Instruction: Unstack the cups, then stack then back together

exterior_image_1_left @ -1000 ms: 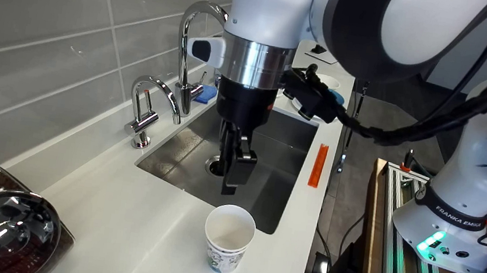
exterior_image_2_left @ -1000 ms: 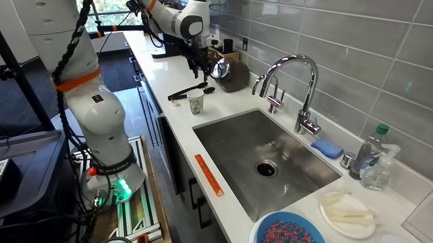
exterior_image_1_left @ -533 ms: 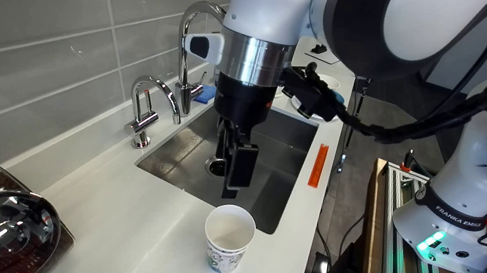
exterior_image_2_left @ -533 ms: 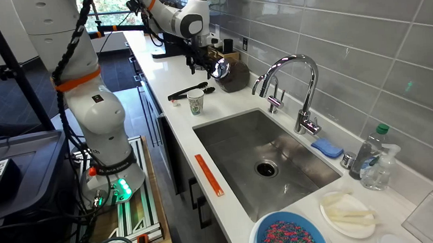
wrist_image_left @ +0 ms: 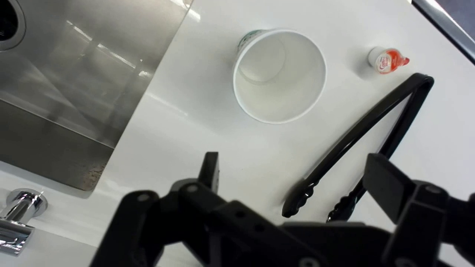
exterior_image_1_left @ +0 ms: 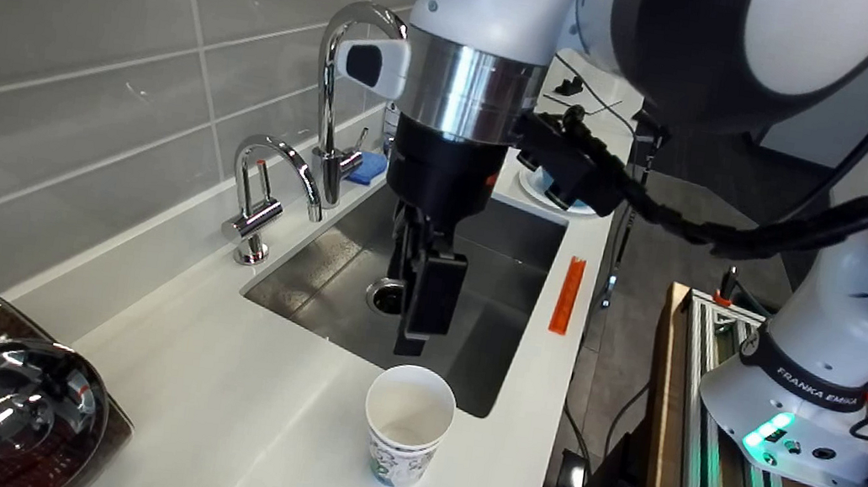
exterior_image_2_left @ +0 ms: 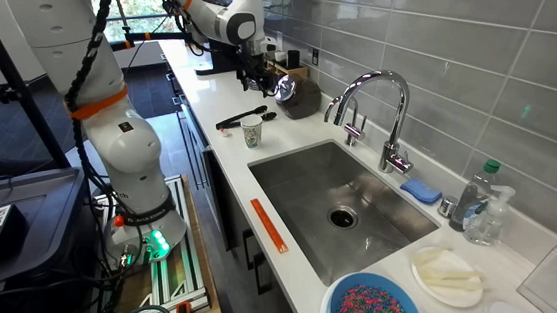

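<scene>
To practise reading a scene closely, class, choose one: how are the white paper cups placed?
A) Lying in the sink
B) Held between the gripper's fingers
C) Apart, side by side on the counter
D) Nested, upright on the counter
D: in an exterior view a second rim shows just under the top one on the paper cups, upright on the white counter.

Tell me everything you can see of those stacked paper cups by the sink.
The cups are white, paper-looking and tapered, with greenish print on the outside. They are nested: two rims show in an exterior view. The top cup is plain inside and looks empty. They stand upright on the counter, beside the sink; the open gripper does not touch them.
</scene>
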Action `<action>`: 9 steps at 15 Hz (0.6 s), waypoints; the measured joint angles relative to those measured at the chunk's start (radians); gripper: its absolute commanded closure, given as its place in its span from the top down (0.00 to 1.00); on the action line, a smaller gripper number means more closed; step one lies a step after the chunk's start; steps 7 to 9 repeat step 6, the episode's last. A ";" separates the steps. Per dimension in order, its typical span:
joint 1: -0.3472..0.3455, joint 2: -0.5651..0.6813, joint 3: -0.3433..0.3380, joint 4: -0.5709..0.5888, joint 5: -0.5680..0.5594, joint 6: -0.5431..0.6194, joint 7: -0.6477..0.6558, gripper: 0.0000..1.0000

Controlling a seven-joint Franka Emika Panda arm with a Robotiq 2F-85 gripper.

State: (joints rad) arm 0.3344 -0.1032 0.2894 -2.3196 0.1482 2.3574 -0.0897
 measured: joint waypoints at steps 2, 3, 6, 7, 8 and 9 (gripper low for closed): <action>0.005 -0.035 0.010 -0.018 0.000 0.000 0.035 1.00; 0.008 -0.055 0.015 -0.029 0.000 0.000 0.052 1.00; 0.015 -0.119 0.031 -0.060 -0.001 0.000 0.096 1.00; 0.015 -0.119 0.031 -0.060 -0.001 0.000 0.096 1.00; 0.015 -0.119 0.031 -0.060 -0.001 0.000 0.096 1.00; 0.015 -0.119 0.031 -0.060 -0.001 0.000 0.096 1.00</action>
